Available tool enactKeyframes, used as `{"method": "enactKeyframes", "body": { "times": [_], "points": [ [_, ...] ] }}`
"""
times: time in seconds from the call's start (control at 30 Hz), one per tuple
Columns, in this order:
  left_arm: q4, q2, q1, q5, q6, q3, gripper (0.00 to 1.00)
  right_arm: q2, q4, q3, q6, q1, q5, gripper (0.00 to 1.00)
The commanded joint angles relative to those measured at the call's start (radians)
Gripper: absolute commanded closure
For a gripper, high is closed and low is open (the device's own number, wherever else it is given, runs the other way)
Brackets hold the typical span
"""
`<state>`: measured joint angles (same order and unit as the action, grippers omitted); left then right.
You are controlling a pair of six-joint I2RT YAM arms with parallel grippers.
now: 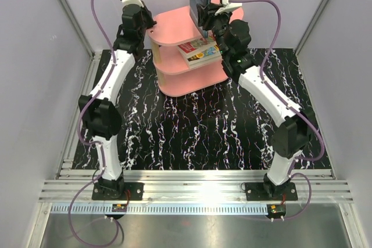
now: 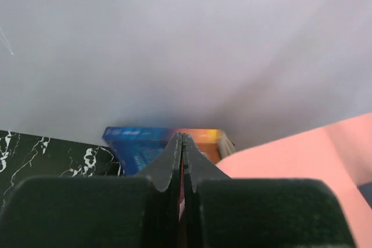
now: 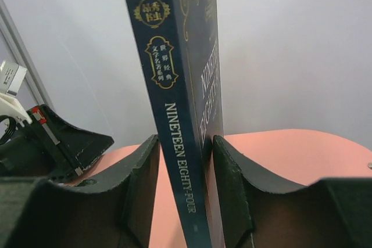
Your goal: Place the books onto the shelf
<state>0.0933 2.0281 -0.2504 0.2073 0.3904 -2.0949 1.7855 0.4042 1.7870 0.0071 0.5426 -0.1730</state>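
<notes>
Low pinch by right gripper [image 3: 185,143] on upright dark blue book [image 3: 180,56] over shelf [image 3: 290,149]: toppling risk on release. Left gripper [image 2: 182,143] closed, empty.

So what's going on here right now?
The right gripper holds a dark blue book upright over the top of the shelf. The left gripper is shut and empty beside the shelf, facing a blue-orange book by the wall. More books lie on its middle tier.
</notes>
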Motion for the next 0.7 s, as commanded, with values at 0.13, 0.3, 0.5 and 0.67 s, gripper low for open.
{"method": "enactKeyframes", "body": {
  "times": [0.13, 0.3, 0.5, 0.67],
  "points": [
    [0.014, -0.091, 0.008, -0.043, -0.045, 0.122, 0.51, 0.06, -0.051, 0.109, 0.014, 0.028, 0.032, 0.08],
    [-0.044, -0.167, 0.014, -0.025, -0.041, 0.231, 0.27, 0.031, -0.019, 0.031, 0.007, 0.037, 0.001, 0.0],
    [0.008, -0.192, 0.016, -0.051, -0.045, 0.203, 0.26, -0.021, -0.011, -0.014, -0.001, 0.037, -0.048, 0.0],
    [0.0, -0.249, 0.014, -0.06, -0.041, 0.239, 0.26, -0.035, -0.011, -0.011, -0.002, 0.037, -0.115, 0.0]
  ]
}}
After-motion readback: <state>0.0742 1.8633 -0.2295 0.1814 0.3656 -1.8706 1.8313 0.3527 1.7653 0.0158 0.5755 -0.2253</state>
